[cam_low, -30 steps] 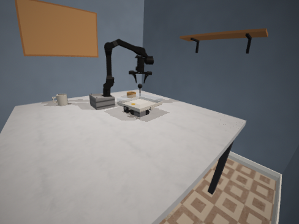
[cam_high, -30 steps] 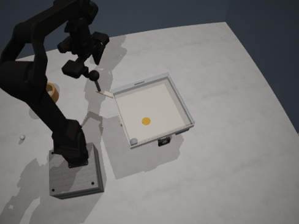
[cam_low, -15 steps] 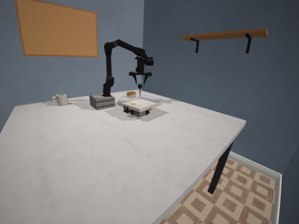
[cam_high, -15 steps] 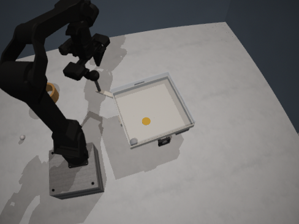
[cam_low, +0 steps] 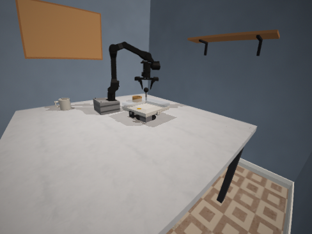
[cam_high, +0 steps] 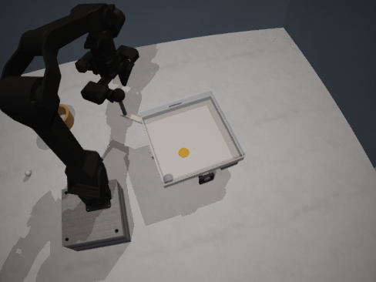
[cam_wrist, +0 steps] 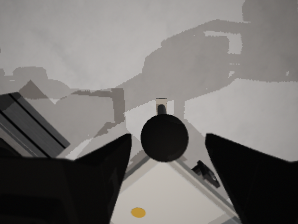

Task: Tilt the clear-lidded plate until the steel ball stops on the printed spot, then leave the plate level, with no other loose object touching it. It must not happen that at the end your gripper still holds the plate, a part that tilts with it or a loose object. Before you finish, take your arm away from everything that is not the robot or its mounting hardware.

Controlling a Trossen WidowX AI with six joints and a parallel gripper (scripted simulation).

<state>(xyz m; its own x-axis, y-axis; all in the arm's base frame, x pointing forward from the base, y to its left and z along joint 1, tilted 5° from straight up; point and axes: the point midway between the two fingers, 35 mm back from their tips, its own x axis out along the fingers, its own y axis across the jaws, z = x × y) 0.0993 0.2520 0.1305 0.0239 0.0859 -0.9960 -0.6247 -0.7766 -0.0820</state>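
From the top view we note the square clear-lidded plate [cam_high: 227, 131] on the table [cam_high: 293, 216], resting on a dark support whose edge shows at its near side. The steel ball [cam_high: 168, 178] lies in the plate's corner nearest the arm's base block [cam_high: 115, 231], well apart from the printed spot [cam_high: 183, 152], which sits near the middle of the white floor. A lever with a black knob [cam_high: 118, 94] rises from the plate's corner tab. The gripper [cam_high: 109, 78] hangs over that knob, its jaws partly spread and holding nothing. A roll of tape [cam_high: 66, 115] sits partly hidden behind the arm, and a small white ball [cam_high: 28, 172] lies apart on the table.

From the exterior view we see the gripper [cam_low: 146, 84] pointing straight down just above the knob [cam_low: 146, 89]. The plate [cam_low: 145, 109] appears roughly level. A mug [cam_low: 64, 103] stands to the left of the base block.

From the wrist view we find the knob [cam_wrist: 164, 139] between the two fingers, with gaps on both sides. The spot [cam_wrist: 138, 212] shows below.
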